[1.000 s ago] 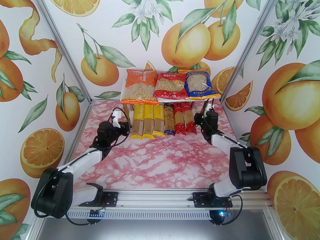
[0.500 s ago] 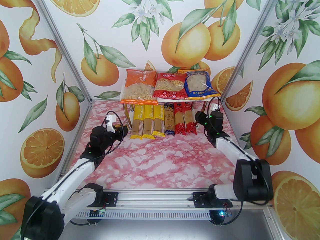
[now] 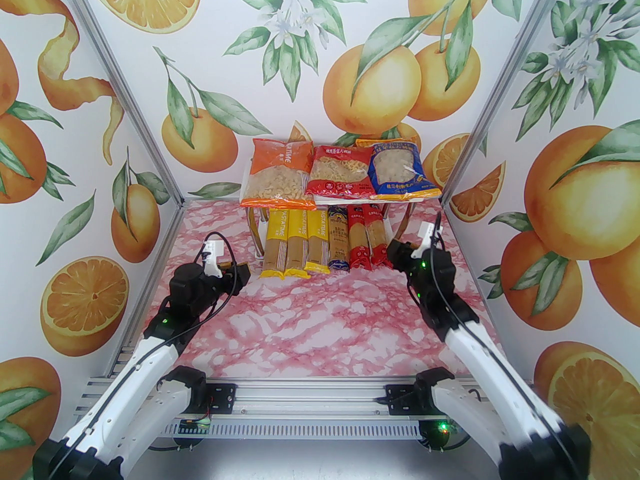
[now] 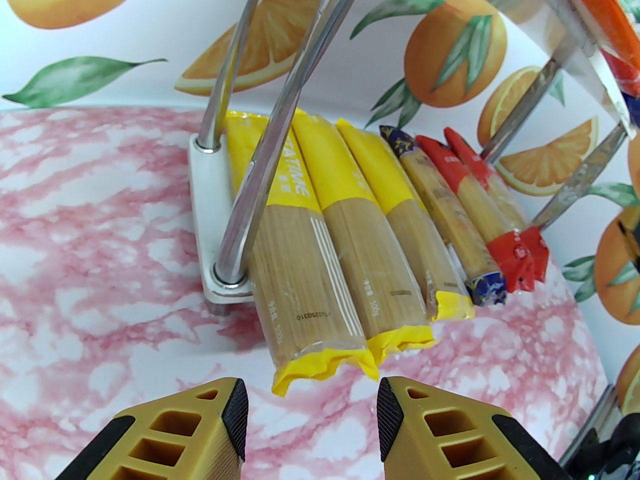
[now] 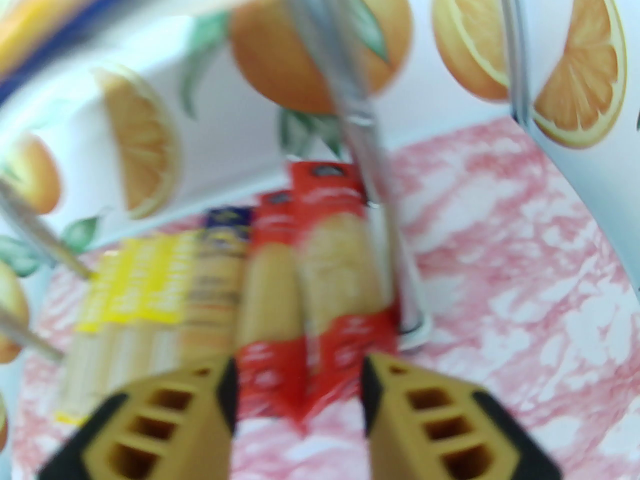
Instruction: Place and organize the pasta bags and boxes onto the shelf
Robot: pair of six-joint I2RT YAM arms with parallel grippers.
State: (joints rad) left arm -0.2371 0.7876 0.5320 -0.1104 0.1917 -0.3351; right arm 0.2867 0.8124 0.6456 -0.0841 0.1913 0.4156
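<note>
The shelf (image 3: 257, 233) stands at the back of the table. Its top board carries three bags side by side: orange (image 3: 277, 175), red (image 3: 340, 170) and blue (image 3: 400, 168). On the lower board (image 4: 210, 218) lie three yellow pasta boxes (image 3: 295, 245), one dark blue (image 3: 339, 240) and two red (image 3: 367, 240), all side by side with their near ends overhanging. My left gripper (image 3: 242, 273) hangs open just short of the yellow packs (image 4: 340, 248), holding nothing (image 4: 312, 418). My right gripper (image 3: 395, 253) stands open (image 5: 299, 403) close before the red packs' ends (image 5: 300, 278).
Slanted chrome legs (image 4: 270, 158) frame the lower tier on both sides. The pink marble table (image 3: 320, 318) stretches from the shelf to the arm bases. Printed walls close in the left, right and back.
Both arms have drawn back from the shelf toward the near edge and sunk lower. Both grippers went from nearly shut to open.
</note>
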